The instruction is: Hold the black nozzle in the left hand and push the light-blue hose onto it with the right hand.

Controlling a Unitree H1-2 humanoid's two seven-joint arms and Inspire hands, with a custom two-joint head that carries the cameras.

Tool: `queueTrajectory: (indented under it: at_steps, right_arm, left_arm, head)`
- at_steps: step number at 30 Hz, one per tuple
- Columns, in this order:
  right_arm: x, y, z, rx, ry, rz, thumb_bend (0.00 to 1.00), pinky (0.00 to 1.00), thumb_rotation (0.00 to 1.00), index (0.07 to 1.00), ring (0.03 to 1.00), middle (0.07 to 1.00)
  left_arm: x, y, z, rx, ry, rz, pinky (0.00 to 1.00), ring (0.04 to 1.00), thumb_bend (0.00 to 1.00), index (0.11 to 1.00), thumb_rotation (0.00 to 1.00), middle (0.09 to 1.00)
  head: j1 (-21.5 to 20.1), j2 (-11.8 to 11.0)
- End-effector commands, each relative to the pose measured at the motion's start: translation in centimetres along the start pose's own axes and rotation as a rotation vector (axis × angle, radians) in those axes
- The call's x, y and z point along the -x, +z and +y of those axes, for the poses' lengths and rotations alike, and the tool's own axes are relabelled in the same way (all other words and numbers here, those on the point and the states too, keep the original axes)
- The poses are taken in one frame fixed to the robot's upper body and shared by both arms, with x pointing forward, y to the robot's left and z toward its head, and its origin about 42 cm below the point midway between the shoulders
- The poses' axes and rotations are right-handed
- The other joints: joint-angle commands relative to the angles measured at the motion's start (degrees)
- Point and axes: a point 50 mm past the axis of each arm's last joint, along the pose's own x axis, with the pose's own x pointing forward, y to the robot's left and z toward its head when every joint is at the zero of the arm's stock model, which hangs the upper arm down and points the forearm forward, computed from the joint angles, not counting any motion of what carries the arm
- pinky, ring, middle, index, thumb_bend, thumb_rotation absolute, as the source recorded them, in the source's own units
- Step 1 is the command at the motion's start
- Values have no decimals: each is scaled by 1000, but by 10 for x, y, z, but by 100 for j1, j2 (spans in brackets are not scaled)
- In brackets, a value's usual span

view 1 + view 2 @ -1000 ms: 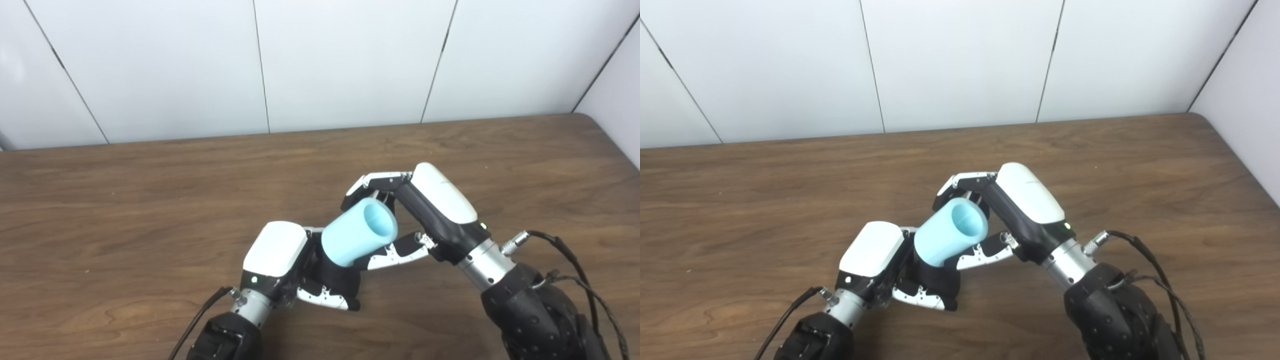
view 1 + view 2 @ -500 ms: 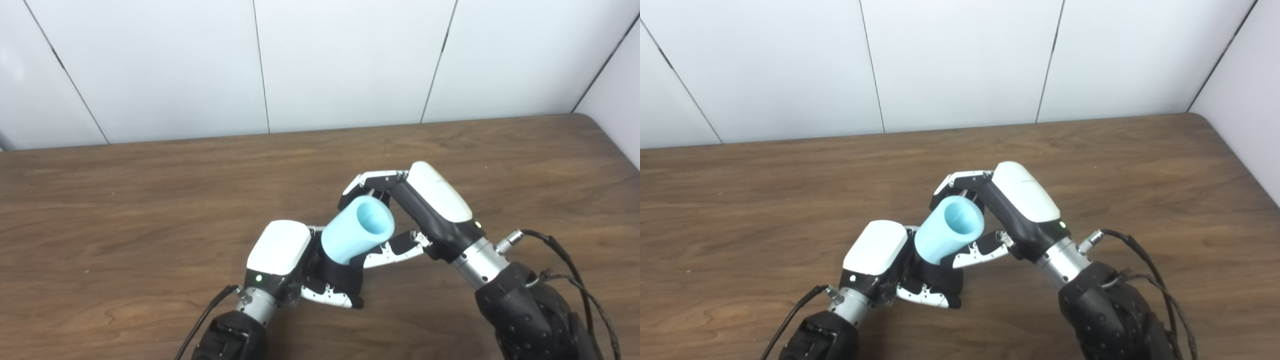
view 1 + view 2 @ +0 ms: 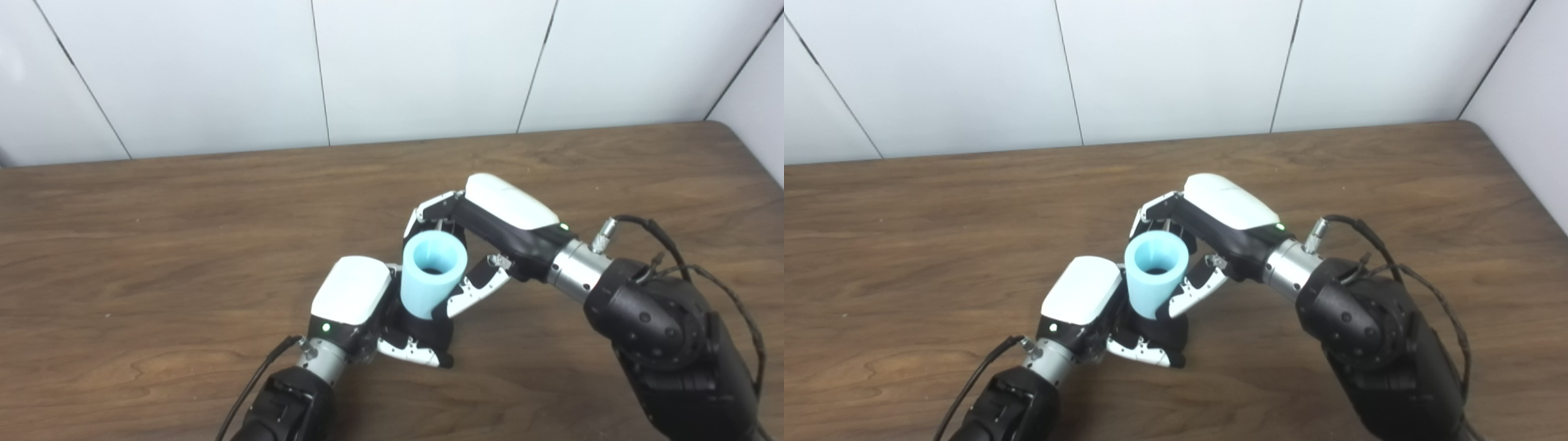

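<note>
1. The desk [image 3: 153, 245] carries both hands near the middle of its front edge; the rest is bare wood.
2. Your right hand [image 3: 490, 229] is closed around the light-blue hose [image 3: 432, 275], which stands nearly upright with its open mouth facing up.
3. Your left hand [image 3: 367, 306] is wrapped around the black nozzle [image 3: 429, 327], which shows just below the hose's lower end.
4. The push-on step looks under way; how deep the nozzle sits is hidden. Next, press straight down along the hose's axis while you brace the left hand.
</note>
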Motion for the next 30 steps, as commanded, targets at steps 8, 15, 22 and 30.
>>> queueTrajectory:
  at_steps: [8, 15, 22, 30]
  right_arm:
    - [-9, 2, -22, 67, 93, 28, 500, 351, 0, 495, 395, 500]
    - [-3, -5, -12, 20, 79, 47, 497, 358, 0, 541, 410, 503]
    - [7, -2, -15, 47, 45, 34, 829, 510, 76, 662, 604, 676]
    - [12, 2, -27, 70, 34, 18, 1000, 859, 300, 854, 947, 928]
  left_arm:
    - [14, 3, -31, 12, -184, 15, 377, 491, 475, 448, 0, 531]
    - [15, 0, -32, 16, -177, 23, 370, 480, 477, 469, 0, 522]
    - [16, -1, -31, 15, -181, 26, 375, 489, 476, 455, 0, 530]
    - [15, 0, -31, 20, -187, 32, 375, 483, 477, 462, 0, 527]
  head:
    - [10, 36]
    - [5, 37]
    - [-9, 28]
    - [-31, 27]
